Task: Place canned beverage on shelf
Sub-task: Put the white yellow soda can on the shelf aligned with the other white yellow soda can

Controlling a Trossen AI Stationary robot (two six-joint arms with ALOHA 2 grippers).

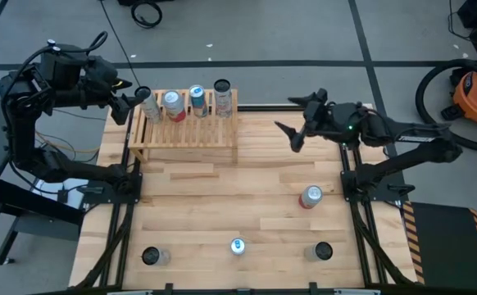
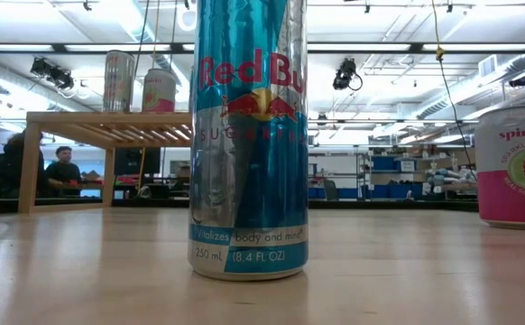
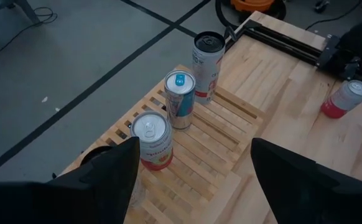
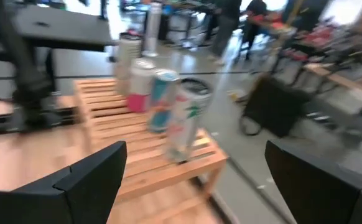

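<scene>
The pale wooden slatted shelf [image 1: 185,131] stands at the table's far left, and several cans stand upright on its top. From left to right they are a silver can [image 1: 151,107], a pink-and-white can [image 1: 174,105], a blue Red Bull can [image 1: 198,100] and a tall white can [image 1: 222,97]. My left gripper [image 1: 134,102] is open above the shelf's left end, beside the silver can, whose dark top [image 3: 97,155] shows behind one finger. My right gripper [image 1: 292,135] is open and empty in the air, to the right of the shelf.
Loose cans stand on the plank table: a pink can [image 1: 310,197] at the right, a Red Bull can [image 1: 237,246] at the near middle, and dark-topped cans at the near left [image 1: 152,256] and near right [image 1: 323,251]. People are in the room beyond [image 2: 62,171].
</scene>
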